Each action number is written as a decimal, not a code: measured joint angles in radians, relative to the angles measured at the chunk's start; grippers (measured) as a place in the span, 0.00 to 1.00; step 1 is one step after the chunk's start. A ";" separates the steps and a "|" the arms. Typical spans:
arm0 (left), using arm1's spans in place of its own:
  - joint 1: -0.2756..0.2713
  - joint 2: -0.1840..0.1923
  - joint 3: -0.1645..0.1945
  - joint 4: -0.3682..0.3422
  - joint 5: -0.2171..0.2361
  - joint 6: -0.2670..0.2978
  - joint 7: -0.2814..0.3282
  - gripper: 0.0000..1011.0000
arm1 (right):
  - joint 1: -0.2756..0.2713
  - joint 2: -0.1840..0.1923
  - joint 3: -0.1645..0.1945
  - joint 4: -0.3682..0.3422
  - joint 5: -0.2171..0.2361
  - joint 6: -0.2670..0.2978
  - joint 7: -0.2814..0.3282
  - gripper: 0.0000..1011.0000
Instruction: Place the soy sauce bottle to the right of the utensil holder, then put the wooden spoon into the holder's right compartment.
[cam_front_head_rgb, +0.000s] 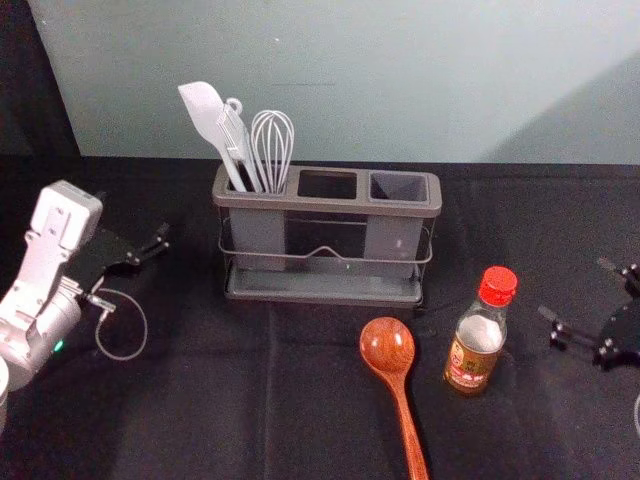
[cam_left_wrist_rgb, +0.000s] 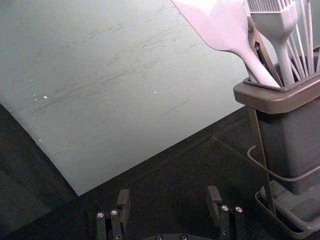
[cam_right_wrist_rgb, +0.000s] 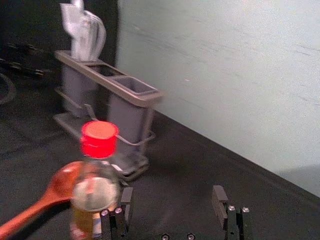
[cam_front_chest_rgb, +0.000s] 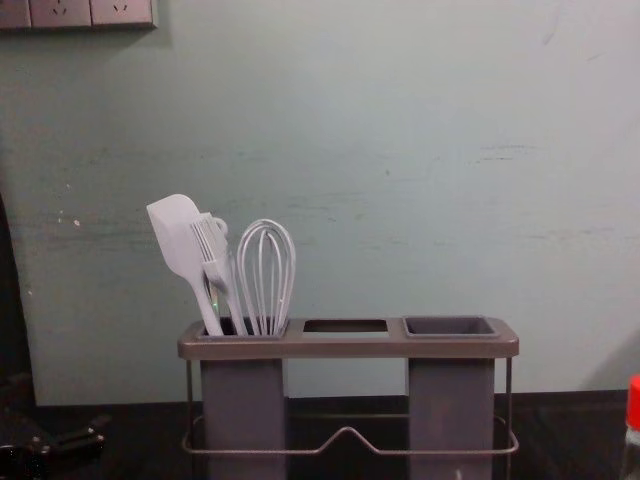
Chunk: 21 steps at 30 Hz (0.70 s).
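While my right gripper (cam_front_head_rgb: 572, 286) reaches in from the right edge of the head view, its fingertips are angled forward and inward, toward the centre of the table. They sit low and to the right of the soy sauce bottle (cam_front_head_rgb: 476, 345), and they are apart from it. On the wrist camera, my right gripper (cam_right_wrist_rgb: 171, 200) has its two fingers spread well apart, nothing gripped between them, and the bottle shows off to one side, partly behind one finger.

The bottle stands upright, red cap on top, nearer to me than the utensil holder (cam_front_head_rgb: 323, 206) and out past the holder's right end. Just left of it lies the wooden spoon (cam_front_head_rgb: 389, 350), bowl toward the holder, handle running back toward me (that glossy bowl really catches the light). Farther back, the holder stands upright, its long side facing me. Its left compartment carries a spatula (cam_front_head_rgb: 205, 115), a brush (cam_front_chest_rgb: 212, 250) and a whisk (cam_front_head_rgb: 273, 145), all leaning or standing heads up; the right compartment (cam_front_head_rgb: 399, 187) opens upward, with the middle one between.

Over on the other side, my left gripper (cam_front_head_rgb: 148, 248) is parked to the left of the holder, fingers open and pointing forward and inward, with the pale arm (cam_front_head_rgb: 55, 235) coming in from the left edge behind it.
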 joint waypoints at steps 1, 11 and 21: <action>0.000 0.000 0.000 0.000 0.000 0.000 0.000 0.99 | -0.009 0.005 0.006 -0.002 0.009 -0.008 0.015 0.99; 0.000 0.000 0.000 0.000 0.000 0.000 0.000 0.99 | -0.026 0.005 0.017 0.001 0.119 -0.080 0.198 0.99; 0.000 0.000 0.000 0.000 0.000 0.000 0.000 0.99 | 0.137 -0.111 -0.071 0.081 0.099 -0.074 0.280 0.99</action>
